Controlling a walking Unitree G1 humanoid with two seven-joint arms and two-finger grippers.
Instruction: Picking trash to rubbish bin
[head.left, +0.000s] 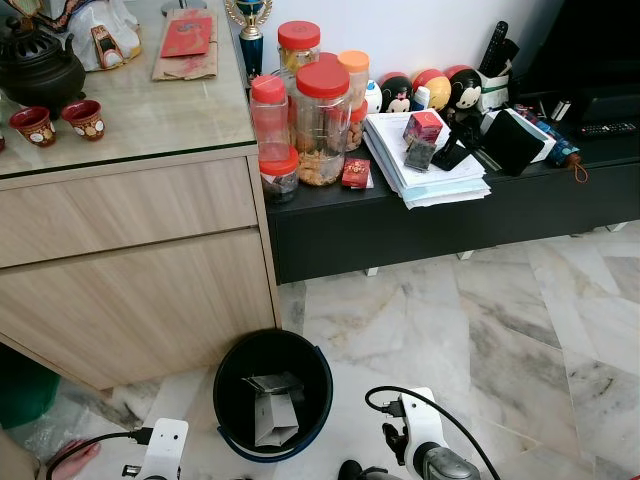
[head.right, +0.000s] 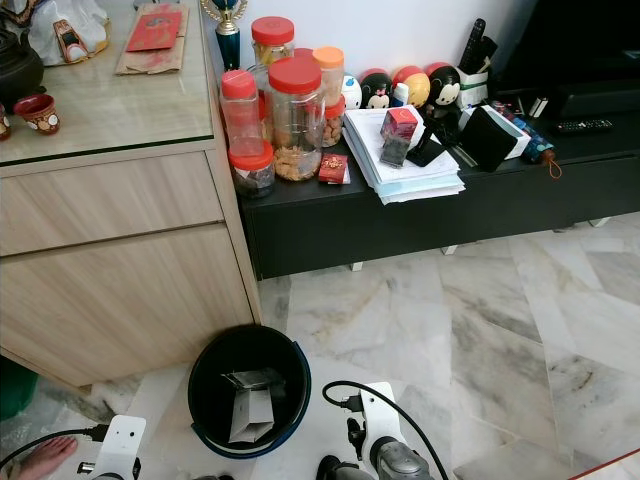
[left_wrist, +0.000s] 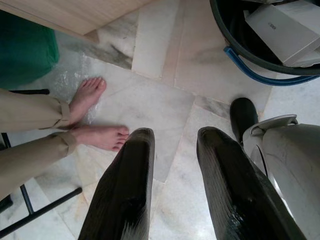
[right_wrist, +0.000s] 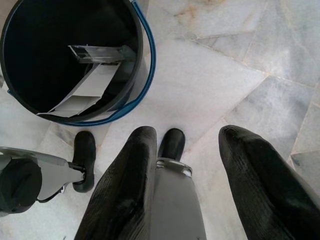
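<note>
A black rubbish bin (head.left: 228, 385) with a blue handle stands on the marble floor in front of the wooden cabinet. Inside it lie a white carton (head.left: 272, 418) and a clear plastic piece (right_wrist: 95, 52). My left gripper (left_wrist: 175, 145) hangs low beside the bin, open, with nothing between its fingers. My right gripper (right_wrist: 187, 142) hangs on the bin's other side, also open and holding nothing. Both wrists (head.left: 425, 440) show at the bottom edge of the eye views.
A wooden cabinet (head.left: 130, 270) with a glass top stands at left. A low black shelf (head.left: 450, 215) carries red-lidded jars (head.left: 322, 120), papers (head.left: 420, 160) and toys. A person's bare feet (left_wrist: 95, 115) stand by my left side, near a green object (left_wrist: 25, 50).
</note>
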